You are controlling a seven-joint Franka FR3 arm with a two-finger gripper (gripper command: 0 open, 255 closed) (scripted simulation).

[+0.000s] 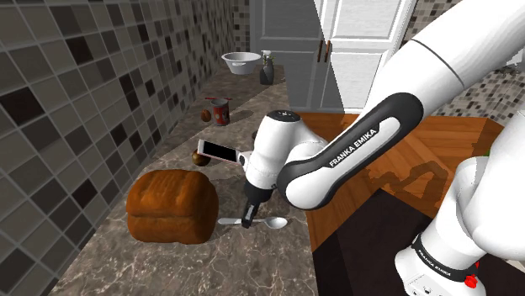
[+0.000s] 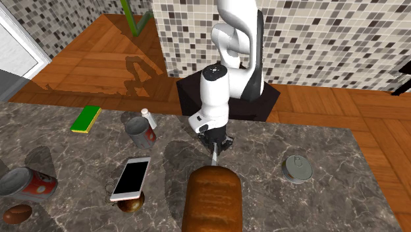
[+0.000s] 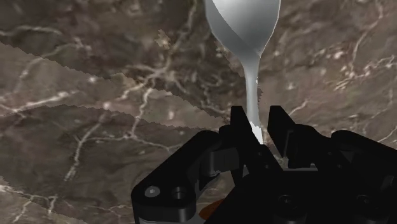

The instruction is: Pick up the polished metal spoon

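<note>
In the shoulder view, the gripper (image 1: 248, 222) is down at the marble counter (image 1: 168, 271), standing across the metal spoon (image 1: 276, 223). The spoon lies flat near the counter's front edge. Its bowl points toward the stand and its handle runs the other way, toward the bread loaf (image 1: 172, 206) just beside it. A smartphone (image 1: 220, 151) rests farther back, propped on something round and brown.

In the second exterior view, the gripper (image 2: 215, 146) points straight down. A short stretch of the spoon (image 2: 215, 158) shows beneath it, running toward the bread loaf (image 2: 212, 198), whose end is close to the fingers.

In the wrist view, the gripper (image 3: 257, 119) has its two black fingers (image 3: 238, 122) drawn in narrow on either side of the spoon's thin handle. They do not pinch it yet: a gap remains on the right side. The spoon's bowl (image 3: 242, 22) lies well ahead of the fingers over the veined stone.

The main risk is the grip point. The fingers are around the middle of the spoon, but the bowl's weight could still pivot the spoon downward between the pads on the lift. The smooth, narrow handle could also slide out if contact is only partial. With the loaf this near, a slanted rise could brush it.
</note>
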